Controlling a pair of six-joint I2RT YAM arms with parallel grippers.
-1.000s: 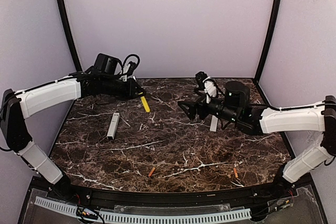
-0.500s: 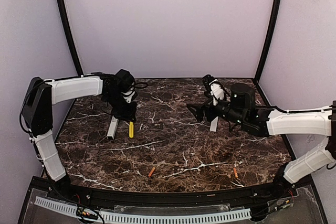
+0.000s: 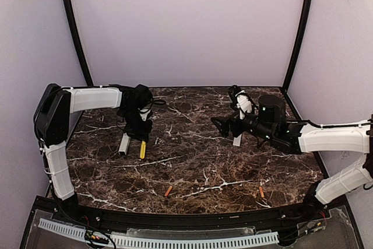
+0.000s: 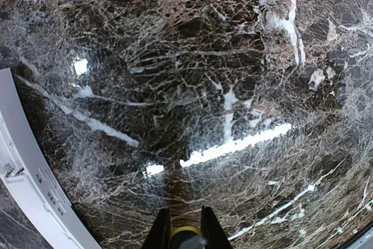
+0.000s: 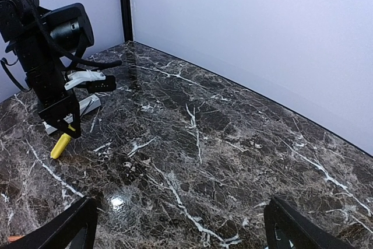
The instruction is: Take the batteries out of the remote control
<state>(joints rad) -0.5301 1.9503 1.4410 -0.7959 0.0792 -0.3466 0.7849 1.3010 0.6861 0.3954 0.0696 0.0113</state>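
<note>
The remote control (image 3: pixel 124 143), a slim pale bar, lies at the left of the table. It also shows in the left wrist view (image 4: pixel 23 170) and the right wrist view (image 5: pixel 87 104). My left gripper (image 3: pixel 141 137) is just right of it, pointing down, shut on the yellow-handled screwdriver (image 3: pixel 143 149); the handle shows between the fingers (image 4: pixel 185 238). Two orange batteries lie near the front edge, one at centre (image 3: pixel 168 190) and one at right (image 3: pixel 261 191). My right gripper (image 3: pixel 219 125) hovers open and empty above the table middle, its fingers (image 5: pixel 58 228) wide apart.
A thin white cover strip (image 3: pixel 237 139) lies under the right arm. The dark marble table (image 3: pixel 192 161) is bounded by pale walls and two black corner posts (image 3: pixel 73 21). The left arm's gripper and screwdriver (image 5: pixel 60 144) show in the right wrist view.
My left arm swung the screwdriver from the back of the table down beside the remote and lowered it a little more. My right arm drifted slightly right.
</note>
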